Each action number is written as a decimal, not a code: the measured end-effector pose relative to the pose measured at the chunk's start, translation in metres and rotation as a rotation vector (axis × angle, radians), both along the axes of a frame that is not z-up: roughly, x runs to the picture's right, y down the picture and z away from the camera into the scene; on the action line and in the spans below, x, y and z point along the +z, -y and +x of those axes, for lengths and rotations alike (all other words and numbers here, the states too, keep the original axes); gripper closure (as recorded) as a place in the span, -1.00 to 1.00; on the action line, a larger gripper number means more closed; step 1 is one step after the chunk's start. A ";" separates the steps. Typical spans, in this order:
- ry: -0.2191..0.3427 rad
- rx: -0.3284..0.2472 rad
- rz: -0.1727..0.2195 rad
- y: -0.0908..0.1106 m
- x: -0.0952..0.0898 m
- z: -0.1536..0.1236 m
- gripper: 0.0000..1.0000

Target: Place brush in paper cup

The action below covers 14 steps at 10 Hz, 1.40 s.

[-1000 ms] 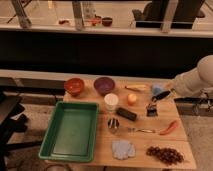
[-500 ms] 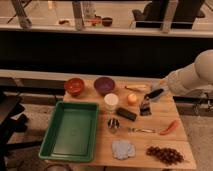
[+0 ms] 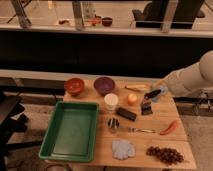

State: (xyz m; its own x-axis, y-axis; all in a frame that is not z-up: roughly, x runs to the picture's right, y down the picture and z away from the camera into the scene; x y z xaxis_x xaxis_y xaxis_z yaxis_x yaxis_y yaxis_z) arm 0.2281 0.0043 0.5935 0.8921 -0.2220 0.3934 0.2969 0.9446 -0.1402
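Brush [image 3: 146, 106]: right of table centre, head toward near edge, slim handle running up-right into gripper [image 3: 154, 93]. Resting or lifted: cannot tell. Gripper at handle end, arm reaching in from right. Clamped on handle or just over it: cannot tell. Paper cup [image 3: 111, 101] upright, left of brush, mouth open upward, orange ball [image 3: 132, 99] between the two. Judgement: handle-end hold leaves head free to enter cup first. Ball and black block [image 3: 126, 114] near path, so keep lifted during traverse. Green tray [image 3: 70, 130] farther left, not involved.

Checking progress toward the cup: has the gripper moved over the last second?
Yes. The gripper has shifted left in the view, nearer the orange fruit, and is now at the handle end of the brush; whether it is clamped on the handle or just over it cannot be told.
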 end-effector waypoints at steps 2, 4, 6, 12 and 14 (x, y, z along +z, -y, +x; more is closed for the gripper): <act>0.017 -0.015 0.008 -0.003 -0.003 -0.010 1.00; 0.039 -0.042 0.014 -0.005 -0.009 -0.028 1.00; 0.047 -0.054 0.019 -0.005 -0.019 -0.035 1.00; 0.086 -0.103 0.033 0.005 -0.015 -0.065 1.00; 0.098 -0.119 0.035 0.010 -0.010 -0.078 1.00</act>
State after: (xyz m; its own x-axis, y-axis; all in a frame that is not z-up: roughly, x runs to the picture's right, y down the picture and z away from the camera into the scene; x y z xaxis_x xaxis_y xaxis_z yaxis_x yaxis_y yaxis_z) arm 0.1503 -0.0057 0.5832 0.8167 -0.3386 0.4673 0.4173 0.9058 -0.0731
